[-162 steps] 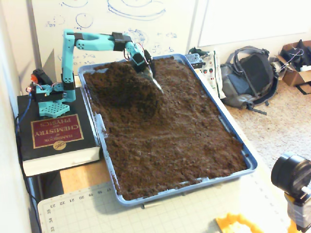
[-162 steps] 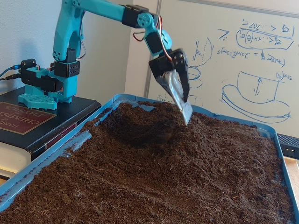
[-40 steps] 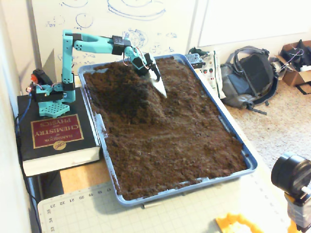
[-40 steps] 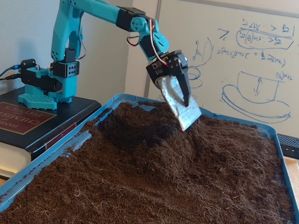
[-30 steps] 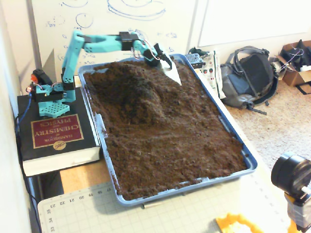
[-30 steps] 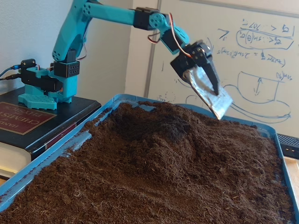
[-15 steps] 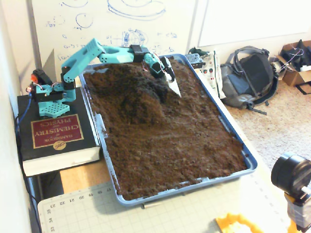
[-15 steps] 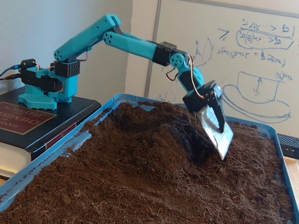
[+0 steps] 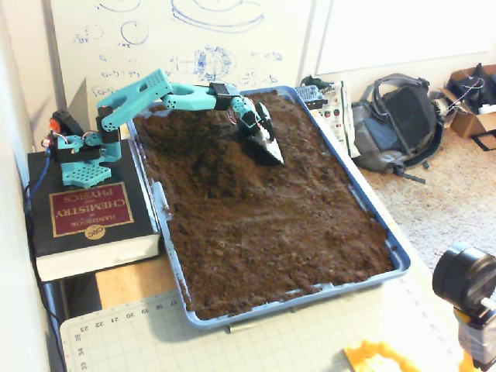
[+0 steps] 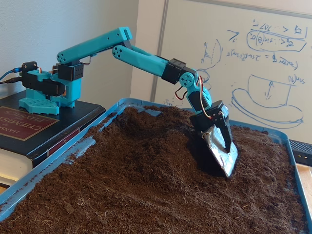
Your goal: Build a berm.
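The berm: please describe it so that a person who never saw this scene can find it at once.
Find the blue tray full of dark brown soil, then its far end beside the teal arm. The berm is the rounded mound there, just left of the gripper in the higher fixed view. It alone rises above the flat soil.

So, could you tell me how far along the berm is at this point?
Done: a rounded berm already rises at the arm's end of the blue tray. In hand: the gripper has its silvery scoop blade dug into the mound's side. Left: most of the soil lies flat, so the mound could take more.
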Available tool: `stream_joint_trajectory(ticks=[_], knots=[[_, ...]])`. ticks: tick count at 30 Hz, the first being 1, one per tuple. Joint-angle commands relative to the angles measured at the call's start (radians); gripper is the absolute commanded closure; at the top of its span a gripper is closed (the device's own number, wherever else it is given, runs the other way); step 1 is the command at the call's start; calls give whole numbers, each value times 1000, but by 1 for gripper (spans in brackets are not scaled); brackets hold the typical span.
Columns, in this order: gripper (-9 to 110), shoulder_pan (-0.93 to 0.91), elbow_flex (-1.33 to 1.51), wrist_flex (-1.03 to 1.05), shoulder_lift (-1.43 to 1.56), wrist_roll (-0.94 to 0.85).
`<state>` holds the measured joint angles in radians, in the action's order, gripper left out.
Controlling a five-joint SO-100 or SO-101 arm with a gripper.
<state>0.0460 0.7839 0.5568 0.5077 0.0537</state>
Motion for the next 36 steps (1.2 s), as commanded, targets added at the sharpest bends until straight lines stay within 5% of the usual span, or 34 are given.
stream_joint_trajectory(ticks=[1, 36], knots=[[101, 61, -55, 11, 18, 3], [101, 74, 663, 11, 465, -14]])
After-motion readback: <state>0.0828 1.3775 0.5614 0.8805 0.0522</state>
